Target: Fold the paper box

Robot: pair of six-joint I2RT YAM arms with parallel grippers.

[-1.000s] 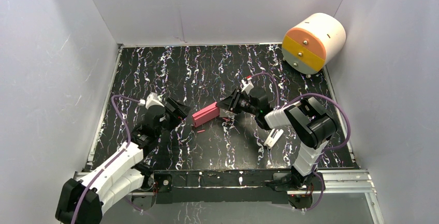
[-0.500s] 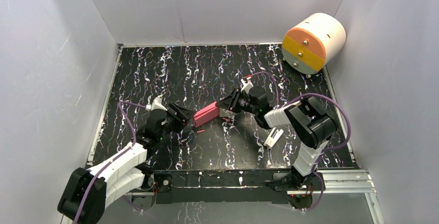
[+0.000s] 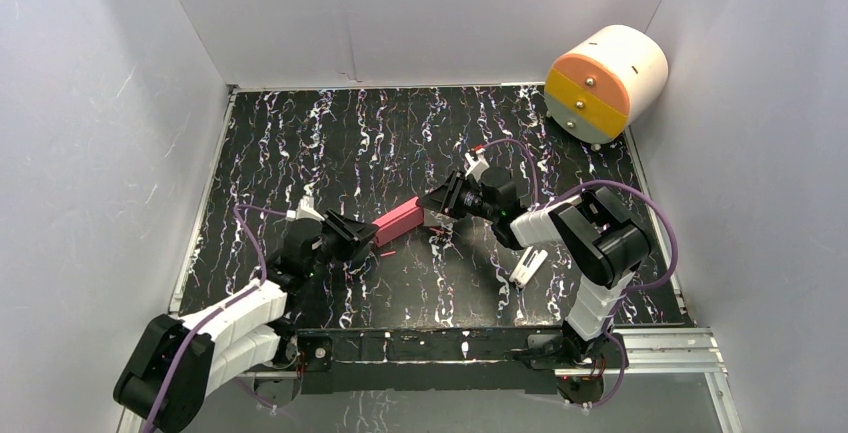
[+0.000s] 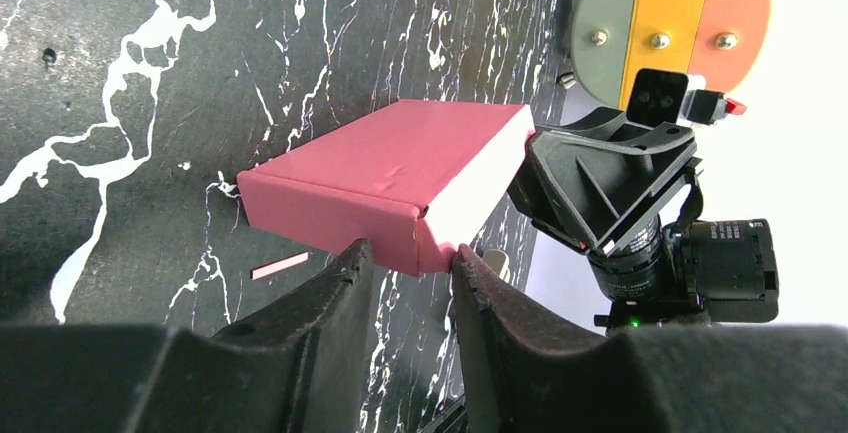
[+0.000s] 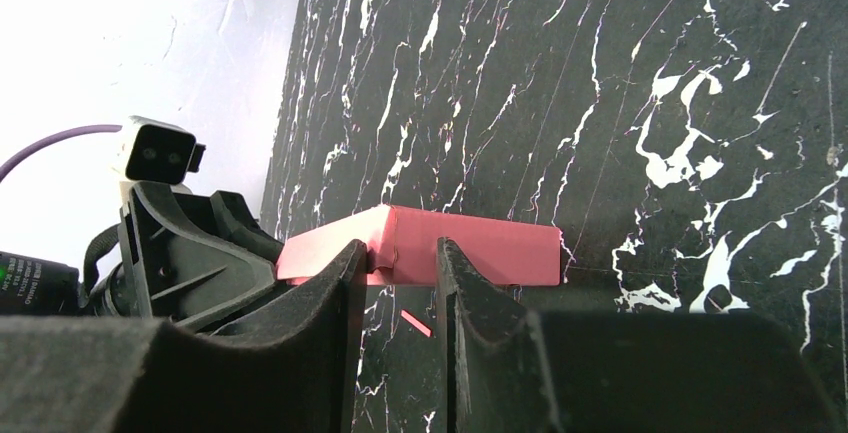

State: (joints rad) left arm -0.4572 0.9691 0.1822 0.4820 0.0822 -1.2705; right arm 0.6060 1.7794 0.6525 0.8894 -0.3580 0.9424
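On the marbled black tabletop (image 3: 300, 143), the pink-red card box (image 3: 398, 220) looks light and crushable; right end effector (image 3: 428, 215) pinches 1 corner, left end effector (image 3: 367, 235) brackets another narrowly.

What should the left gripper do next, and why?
Probably close the left gripper on the box. Its fingers straddle the near corner, and the right gripper pinches the other end, so both ends would be held for pressing the folds.

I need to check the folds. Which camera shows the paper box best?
Left wrist: the paper box looms close, its top and two side faces clear. Right wrist shows it low, nearly edge-on; top external shows it small.
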